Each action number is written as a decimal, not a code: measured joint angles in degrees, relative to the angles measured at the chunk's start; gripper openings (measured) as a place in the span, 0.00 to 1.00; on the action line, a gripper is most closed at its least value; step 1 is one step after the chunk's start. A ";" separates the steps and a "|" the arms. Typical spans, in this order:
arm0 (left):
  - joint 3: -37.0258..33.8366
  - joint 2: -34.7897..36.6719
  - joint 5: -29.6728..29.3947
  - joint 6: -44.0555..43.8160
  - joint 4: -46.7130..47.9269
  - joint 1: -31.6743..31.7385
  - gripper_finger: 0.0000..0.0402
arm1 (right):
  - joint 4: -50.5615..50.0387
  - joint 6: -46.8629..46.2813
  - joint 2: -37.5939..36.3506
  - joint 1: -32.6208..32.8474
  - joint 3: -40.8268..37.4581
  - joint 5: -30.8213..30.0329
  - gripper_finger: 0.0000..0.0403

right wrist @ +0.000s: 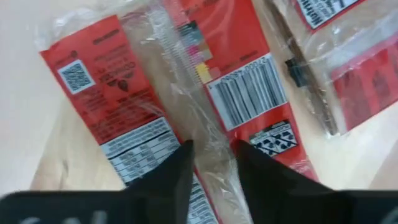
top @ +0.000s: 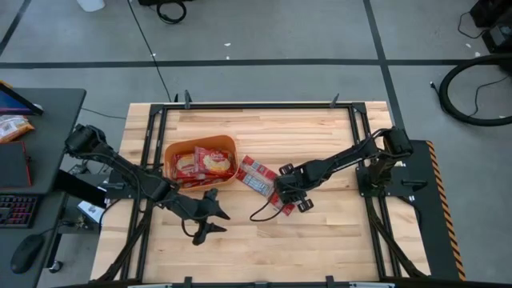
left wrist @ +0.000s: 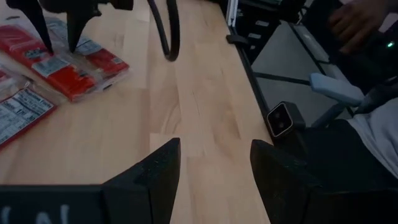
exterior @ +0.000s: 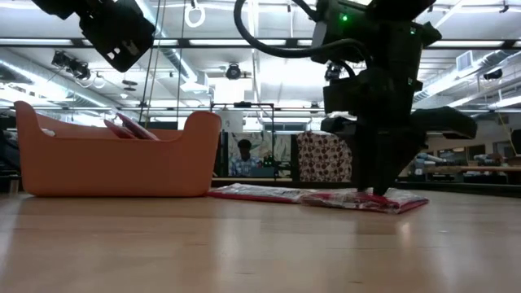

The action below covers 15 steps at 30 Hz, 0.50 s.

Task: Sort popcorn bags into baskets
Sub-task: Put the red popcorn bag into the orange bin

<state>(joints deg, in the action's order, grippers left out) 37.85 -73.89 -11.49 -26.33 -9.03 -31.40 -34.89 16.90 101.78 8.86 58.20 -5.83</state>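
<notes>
Popcorn bags point(top: 258, 177) are lying flat in a loose row on the wooden surface point(top: 320, 240), just right of the orange tub point(top: 170, 152), w/ a few more bags point(top: 210, 162) already sitting inside it. In the low view the loose ones are showing as a thin red strip point(exterior: 269, 193) beside the tub's wall point(exterior: 114, 167). The right gripper point(top: 286, 194) is pressing down on the end bag nearest the front edge; in its wrist view the fingers are sitting narrow, straddling the bag's clear centre seam point(right wrist: 208, 146), tips touching the wrapper, not closed on it yet. The left gripper point(top: 210, 216) is hanging over bare wood in front of the tub, fingers half open, nothing between them. Plenty of open board is stretching front and right of the bags; the black frame rails point(top: 264, 106) are running along the surface edges. Across the room, a person point(exterior: 242, 156) is sitting beyond the loose bags.
</notes>
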 joint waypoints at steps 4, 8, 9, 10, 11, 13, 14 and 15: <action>0.00 0.00 -0.02 0.00 -1.12 0.02 0.50 | -0.13 -1.07 0.07 0.00 -0.05 2.10 0.14; 0.02 0.00 -0.01 0.02 -1.10 -0.09 0.50 | -0.18 -5.13 0.13 0.34 -0.09 2.43 0.02; 0.02 0.00 -0.01 0.04 -1.08 -0.12 0.50 | -0.20 -6.18 0.06 0.57 -0.04 2.25 0.02; 0.02 0.00 -0.01 0.07 -1.08 -0.13 0.50 | -0.36 -7.10 -0.02 0.79 0.21 2.10 0.03; 0.01 0.00 0.00 0.07 -1.09 -0.13 0.50 | -1.21 -7.92 -0.11 1.00 0.65 2.09 0.03; 0.02 0.00 -0.05 0.75 -1.06 -0.13 0.50 | -3.51 -9.37 -0.33 1.36 1.73 2.37 0.02; 0.02 0.00 -0.37 1.82 -1.08 -0.13 0.50 | -4.20 -9.80 -0.71 1.47 2.23 2.58 0.01; 0.02 0.00 -1.03 3.17 -1.08 -0.13 0.50 | -4.36 -10.43 -1.21 1.55 2.78 2.70 0.01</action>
<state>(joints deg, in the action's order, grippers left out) 37.87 -73.89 -12.51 -23.15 -10.11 -31.53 -39.25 6.47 100.57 10.42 60.97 -3.14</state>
